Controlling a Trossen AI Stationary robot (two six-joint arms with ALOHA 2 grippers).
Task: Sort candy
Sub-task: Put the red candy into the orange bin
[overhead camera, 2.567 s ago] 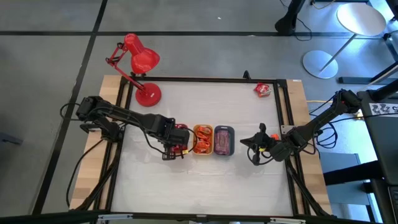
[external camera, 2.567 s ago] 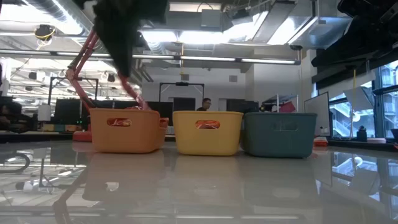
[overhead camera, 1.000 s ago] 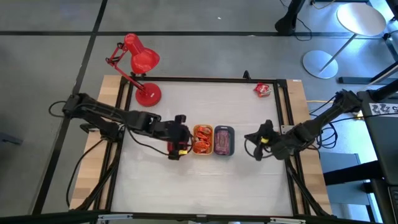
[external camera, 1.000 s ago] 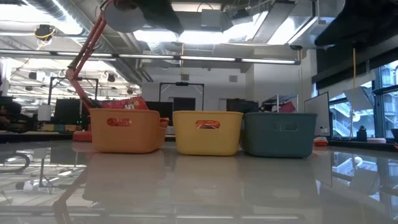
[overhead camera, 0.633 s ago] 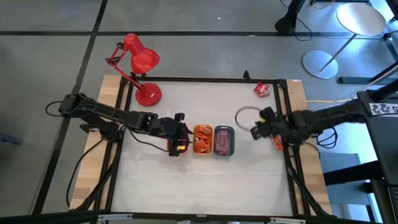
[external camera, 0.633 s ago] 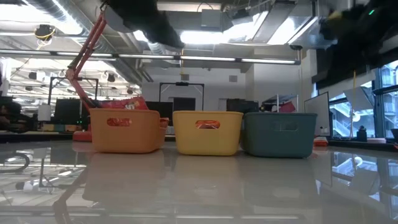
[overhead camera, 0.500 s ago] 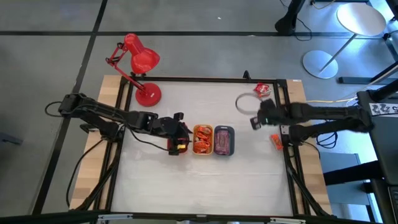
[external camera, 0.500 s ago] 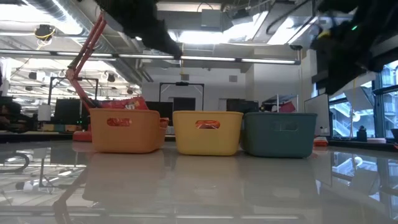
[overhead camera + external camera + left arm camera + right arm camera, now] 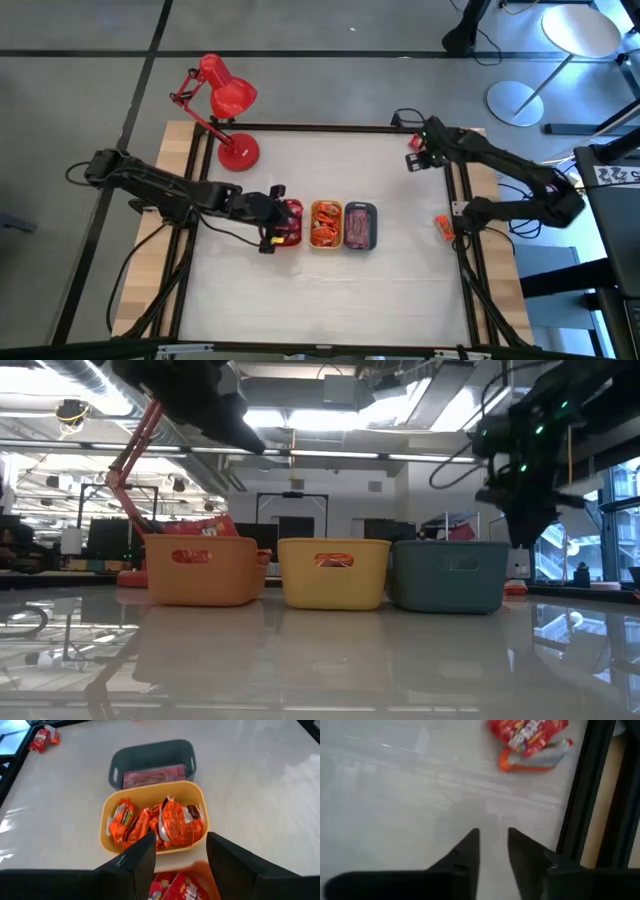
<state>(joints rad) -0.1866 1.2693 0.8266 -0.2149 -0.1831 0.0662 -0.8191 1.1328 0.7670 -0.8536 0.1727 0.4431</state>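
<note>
Above the far right corner of the pale table (image 9: 390,290), my right hand (image 9: 415,160), fingers slightly apart and empty, reaches toward loose red-wrapped candy (image 9: 527,736). My left hand (image 9: 268,215), fingers apart, hovers over the orange tray (image 9: 205,568) holding red sweets.

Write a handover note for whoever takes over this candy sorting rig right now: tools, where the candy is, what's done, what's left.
Left tool: open, empty, above the orange tray.
Right tool: fingers slightly apart, empty, near the red and orange candy at the table's far right corner.
Done: red candy in the orange tray, orange candy in the yellow tray, maroon candy in the grey tray.
Left: the corner candy, plus one orange piece by the table's right edge rail.
</note>
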